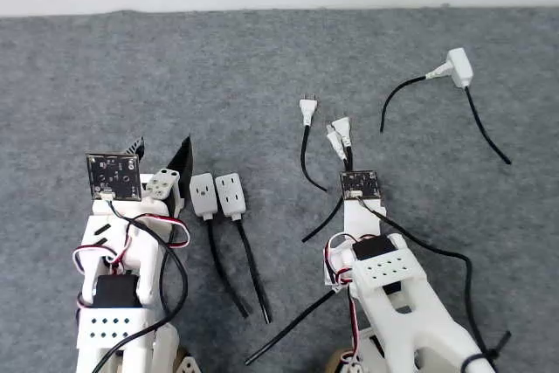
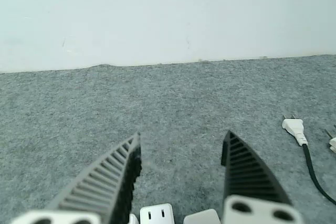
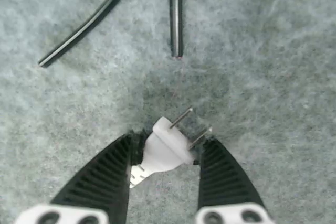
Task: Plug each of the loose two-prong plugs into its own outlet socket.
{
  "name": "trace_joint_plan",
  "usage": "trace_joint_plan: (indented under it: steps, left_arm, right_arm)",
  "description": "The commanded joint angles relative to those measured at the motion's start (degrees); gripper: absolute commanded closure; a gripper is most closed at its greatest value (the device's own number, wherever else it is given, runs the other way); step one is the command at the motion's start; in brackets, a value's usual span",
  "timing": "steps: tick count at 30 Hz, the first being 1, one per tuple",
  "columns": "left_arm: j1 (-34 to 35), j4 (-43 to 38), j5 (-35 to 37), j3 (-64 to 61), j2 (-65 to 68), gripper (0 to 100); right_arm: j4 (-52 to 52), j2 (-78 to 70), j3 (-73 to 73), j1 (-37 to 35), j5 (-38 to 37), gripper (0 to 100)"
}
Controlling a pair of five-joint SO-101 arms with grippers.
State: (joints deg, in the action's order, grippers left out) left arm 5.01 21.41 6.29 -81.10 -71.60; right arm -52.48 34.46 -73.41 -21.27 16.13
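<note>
Black ribbed fingers (image 3: 105,177) of the right tool (image 3: 169,141) are closed on a white two-prong plug (image 3: 167,155), gripping its body with the prongs pointing away. A second white plug (image 1: 307,109) lies near on the grey carpet tabletop (image 1: 262,67), and a third white plug (image 1: 458,66) lies well apart. The left tool (image 2: 182,136) gapes, holding nothing, near a white outlet socket (image 1: 203,194) and its twin socket (image 1: 231,192), which lie side by side.
</note>
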Motion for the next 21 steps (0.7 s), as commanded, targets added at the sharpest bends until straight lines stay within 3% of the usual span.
trace_joint_plan:
  steps: [1,6,16,21]
  left_arm:
    - [-0.5,-1.8,0.0,0.1,-0.6,75]
    - [-0.5,-1.8,0.0,0.1,-0.6,75]
    - [-1.9,-1.7,-0.1,0.0,-0.6,75]
    - [-3.5,-1.8,-1.9,-0.7,-0.6,75]
  right_arm:
    - [-3.1,0.0,5.0,0.5,-1.0,99.1]
    - [-8.6,0.0,11.3,2.5,-1.8,99.1]
    - [-23.2,0.1,32.9,8.9,-23.8,99.1]
    - [-27.8,0.1,42.8,9.0,-23.9,99.1]
